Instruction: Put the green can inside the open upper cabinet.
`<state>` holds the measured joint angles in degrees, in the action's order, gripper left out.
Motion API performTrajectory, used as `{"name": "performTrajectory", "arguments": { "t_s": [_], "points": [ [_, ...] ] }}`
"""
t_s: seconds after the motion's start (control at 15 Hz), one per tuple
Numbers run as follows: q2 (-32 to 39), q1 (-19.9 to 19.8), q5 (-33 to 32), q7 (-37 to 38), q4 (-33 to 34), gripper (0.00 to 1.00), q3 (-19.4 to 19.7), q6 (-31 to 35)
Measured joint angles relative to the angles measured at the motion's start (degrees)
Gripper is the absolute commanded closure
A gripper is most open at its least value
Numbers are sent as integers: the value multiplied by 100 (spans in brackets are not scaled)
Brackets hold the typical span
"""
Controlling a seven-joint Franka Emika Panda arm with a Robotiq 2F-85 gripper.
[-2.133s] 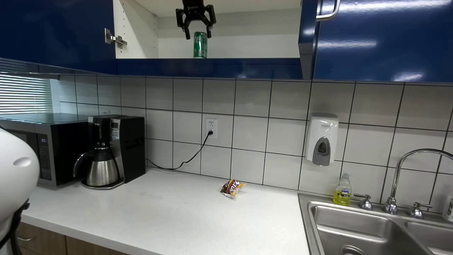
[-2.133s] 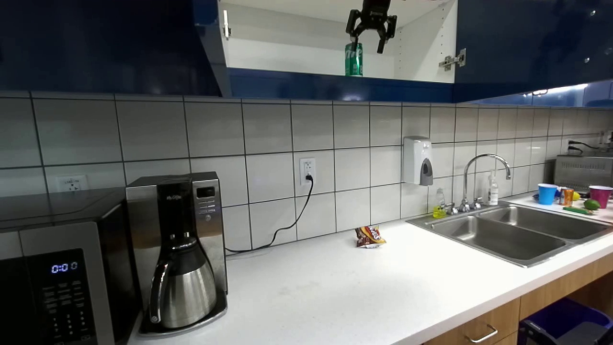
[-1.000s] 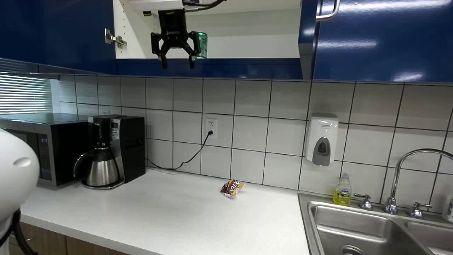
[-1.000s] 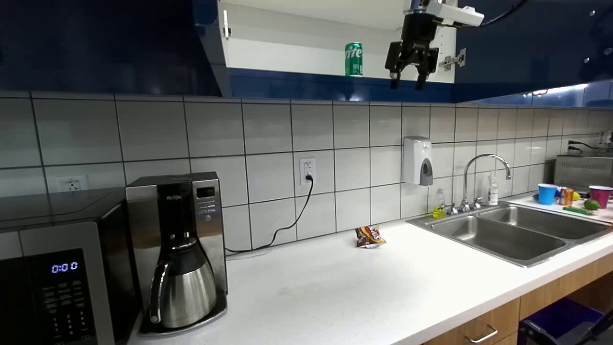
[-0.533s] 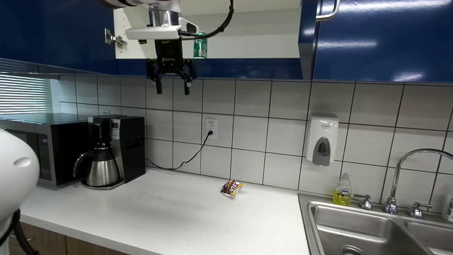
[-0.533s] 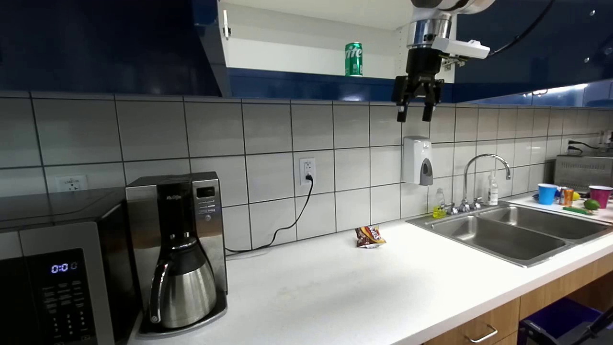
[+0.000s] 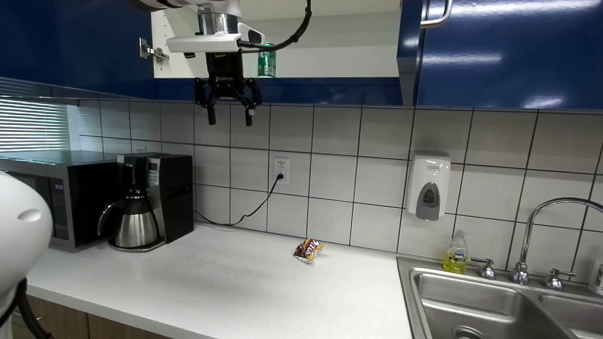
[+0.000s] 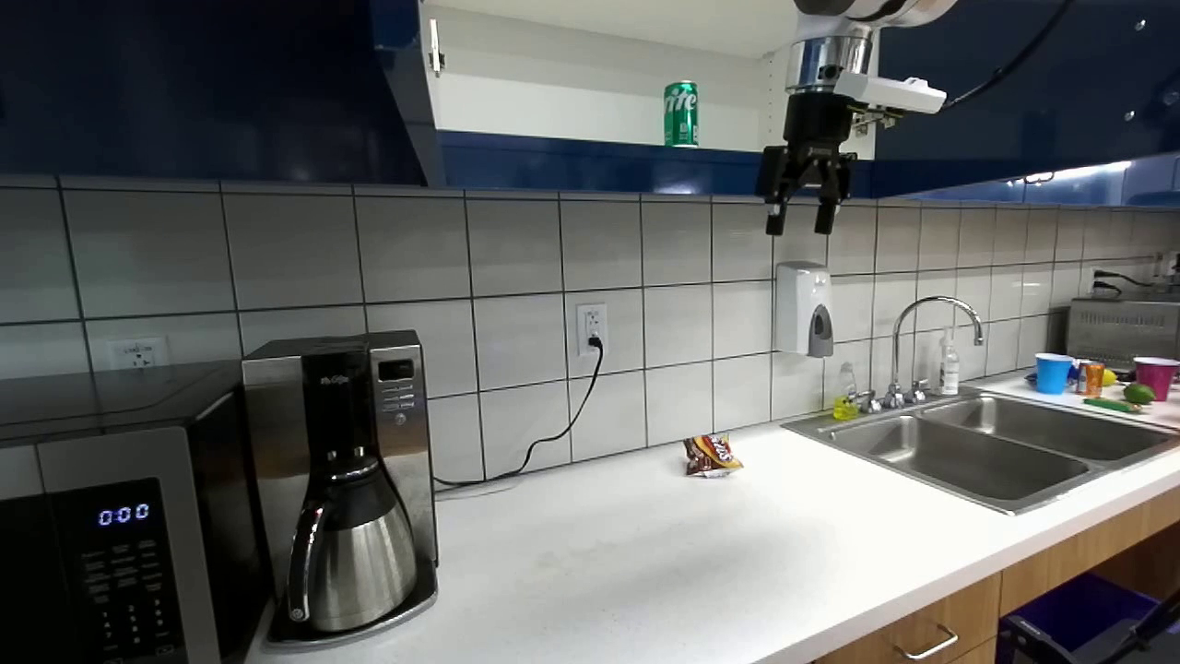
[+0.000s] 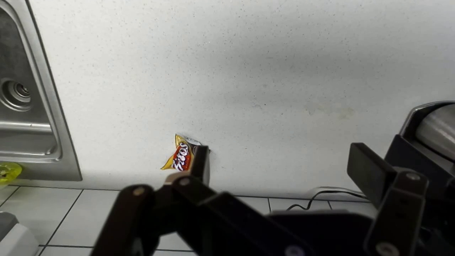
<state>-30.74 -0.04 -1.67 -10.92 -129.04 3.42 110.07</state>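
Green can (image 8: 681, 115) and gripper (image 8: 800, 229) are apart: the gripper hangs over the white surface (image 8: 590, 572), jaws parted; the can stands upright inside the open upper cabinet (image 8: 553, 101). Below, a Fritos bag (image 8: 712, 456) lies between coffee maker (image 8: 348, 484) and sink (image 8: 977, 466).

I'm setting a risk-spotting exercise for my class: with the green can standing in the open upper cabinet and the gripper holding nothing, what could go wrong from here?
The green can stands upright, seemingly close to the front edge of the open upper cabinet, so a bump might tip it onto the counter.
In an exterior view, the black cable crosses in front of the can; if the open gripper rises or swings, either might knock the can.
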Motion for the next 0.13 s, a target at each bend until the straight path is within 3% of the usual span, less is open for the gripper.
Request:
{"name": "performTrajectory", "arguments": {
  "t_s": [0.13],
  "points": [
    [0, 0, 0, -3, 0, 0, 0, 0]
  ]
}}
